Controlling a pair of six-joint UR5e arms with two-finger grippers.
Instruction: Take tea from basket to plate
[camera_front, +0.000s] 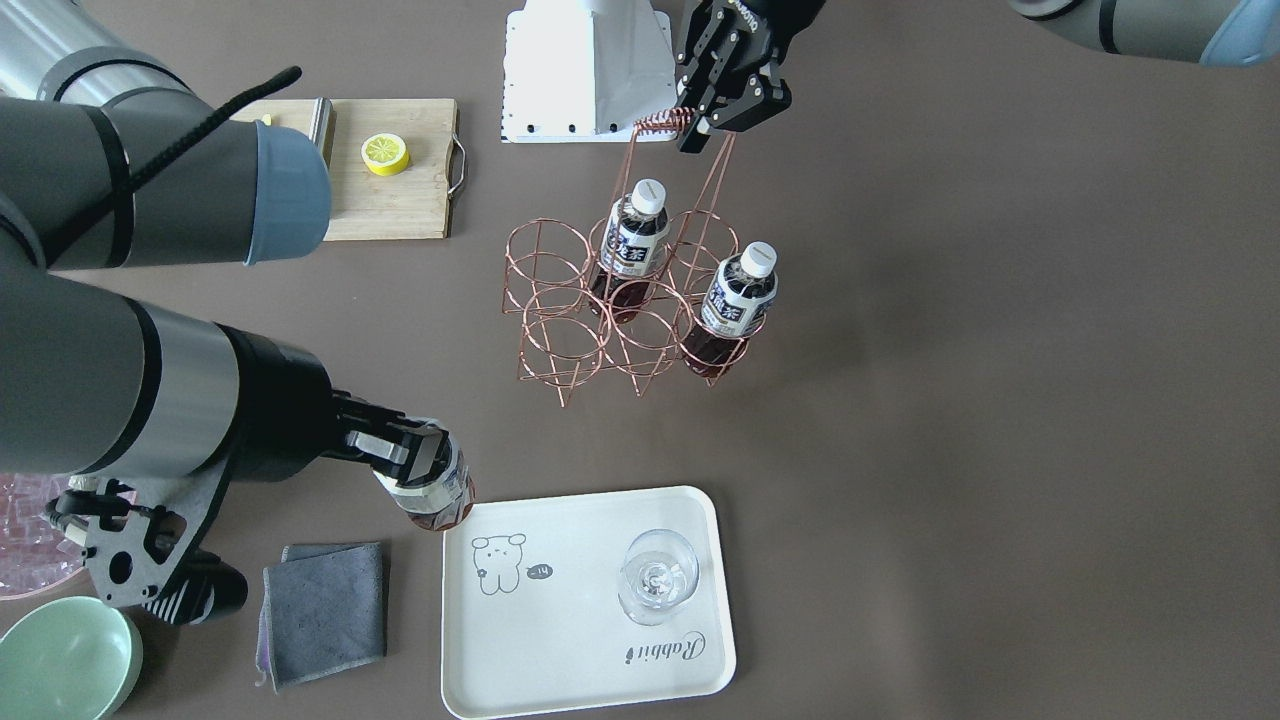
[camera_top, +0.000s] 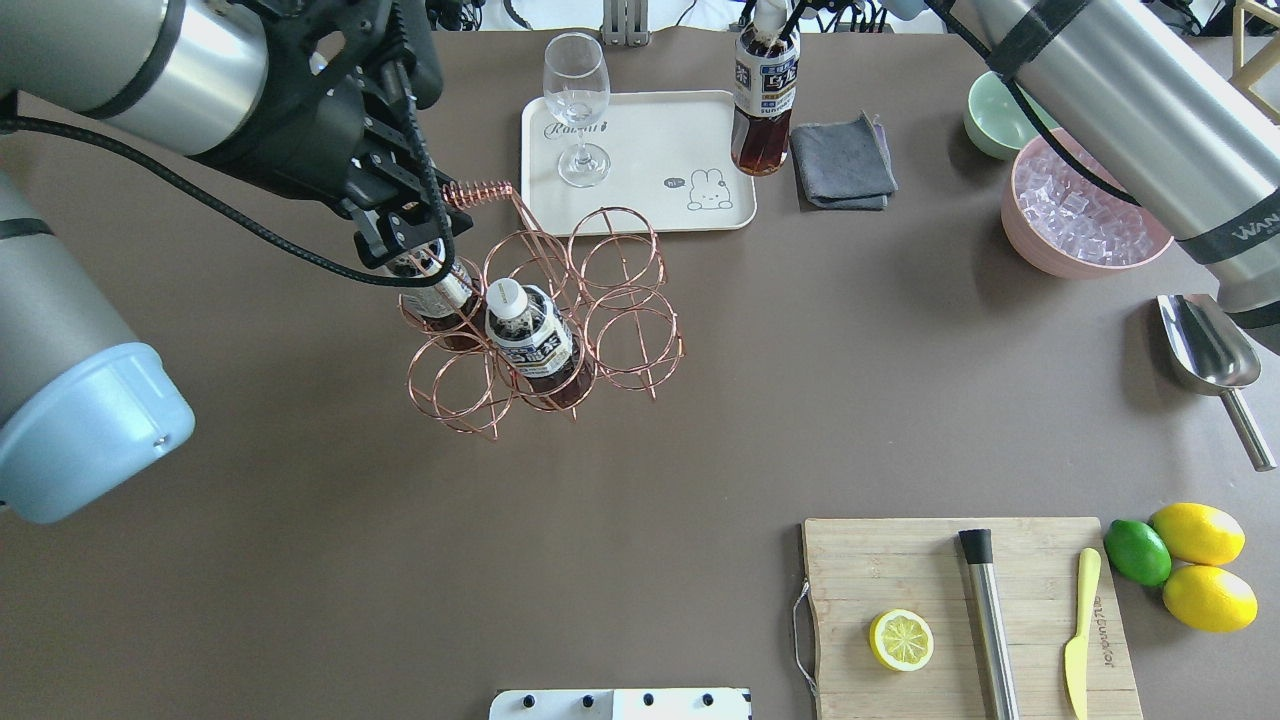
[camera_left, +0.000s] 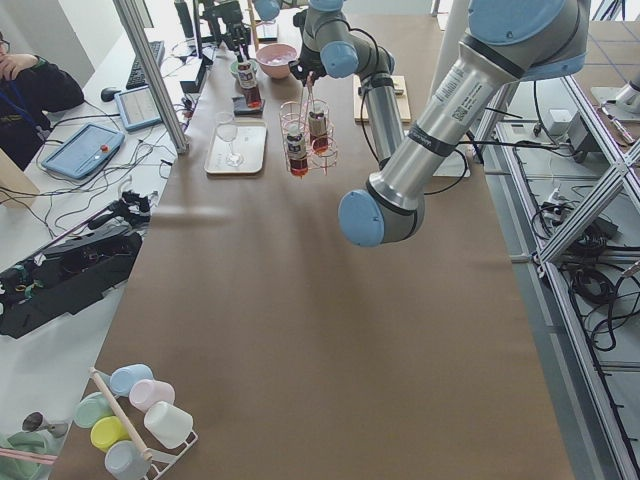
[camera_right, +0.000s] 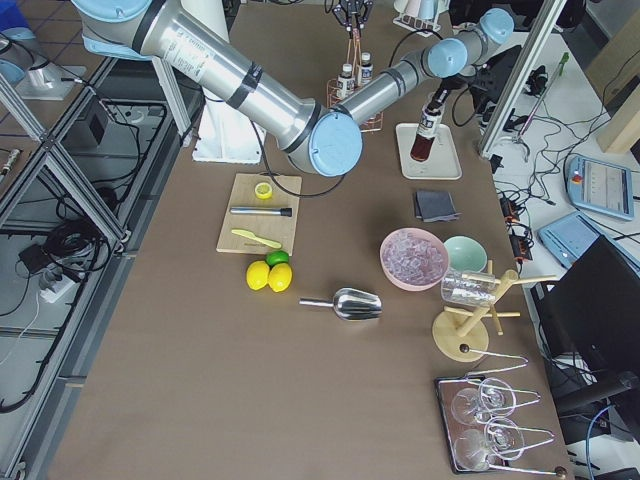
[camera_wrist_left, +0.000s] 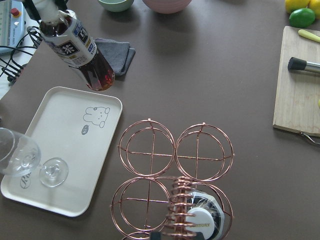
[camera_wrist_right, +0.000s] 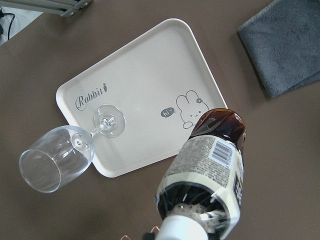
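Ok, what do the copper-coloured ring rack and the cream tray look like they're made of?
The copper-coloured six-ring wire rack looks like metal with a shiny rose-gold finish: thin bent rods that glint. The cream rectangular tray looks like plastic or melamine, smooth and matte with printed artwork; I cannot tell which.

The near arm (camera_left: 420, 150) reaches to the copper basket (camera_left: 312, 158), which holds two bottles (camera_left: 298, 150). Beyond the cream plate (camera_left: 252, 150), where a glass (camera_left: 229, 135) stands, a tea bottle (camera_left: 246, 85) hangs over the counter (camera_left: 300, 330).
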